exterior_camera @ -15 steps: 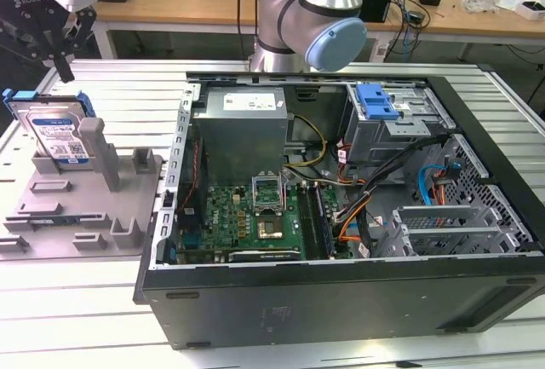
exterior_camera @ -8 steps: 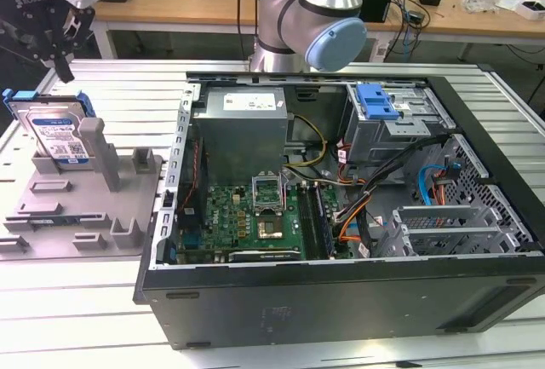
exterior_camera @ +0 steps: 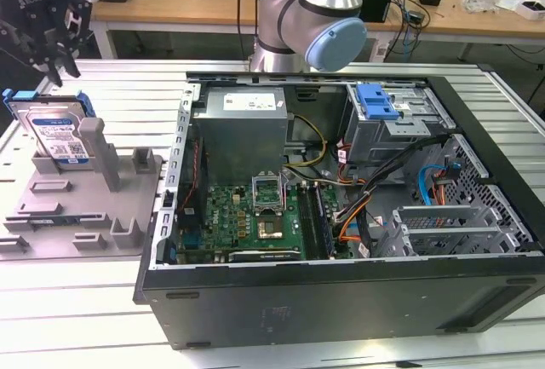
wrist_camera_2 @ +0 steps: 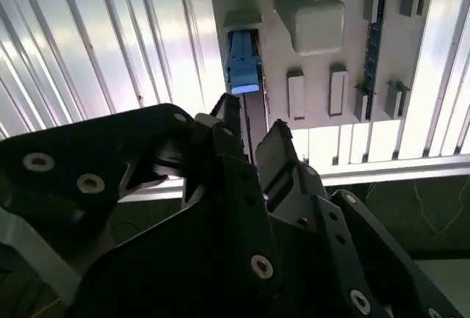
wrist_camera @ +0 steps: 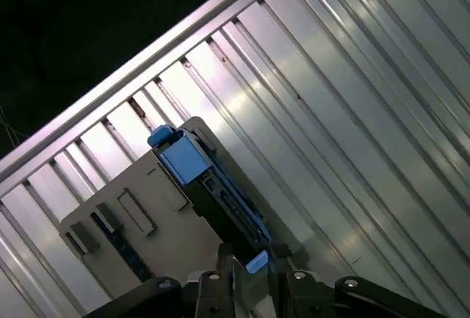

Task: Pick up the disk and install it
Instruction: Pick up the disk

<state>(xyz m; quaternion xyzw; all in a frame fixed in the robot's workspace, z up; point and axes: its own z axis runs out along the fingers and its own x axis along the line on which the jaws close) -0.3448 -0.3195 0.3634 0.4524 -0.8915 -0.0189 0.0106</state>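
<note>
While nothing had yet been lifted, my hand (exterior_camera: 61,69) hung at the exterior view's left, above the disk (exterior_camera: 53,135) and apart from it. My fingers were partly spread and held nothing. The disk stood upright on its edge in the grey holder (exterior_camera: 85,207), label facing out, blue rail around it, just below my fingertips. In the second wrist view the hand (wrist_camera_2: 253,123) looked straight down on the disk's (wrist_camera_2: 242,68) thin blue top edge, which ran in line with the gap between my fingers, so I judged myself lined up over it but not around it. The holder rested on the ribbed metal desk (exterior_camera: 77,301).

Further toward the exterior view's right lay the open computer case (exterior_camera: 341,318), its circuit board bare, well apart from the disk. At its far side sat the grey metal cage (exterior_camera: 400,126) with its blue latch (exterior_camera: 377,100). I reckoned the job was at its start: the pick-up was not made, and the fitting was all left to do.
</note>
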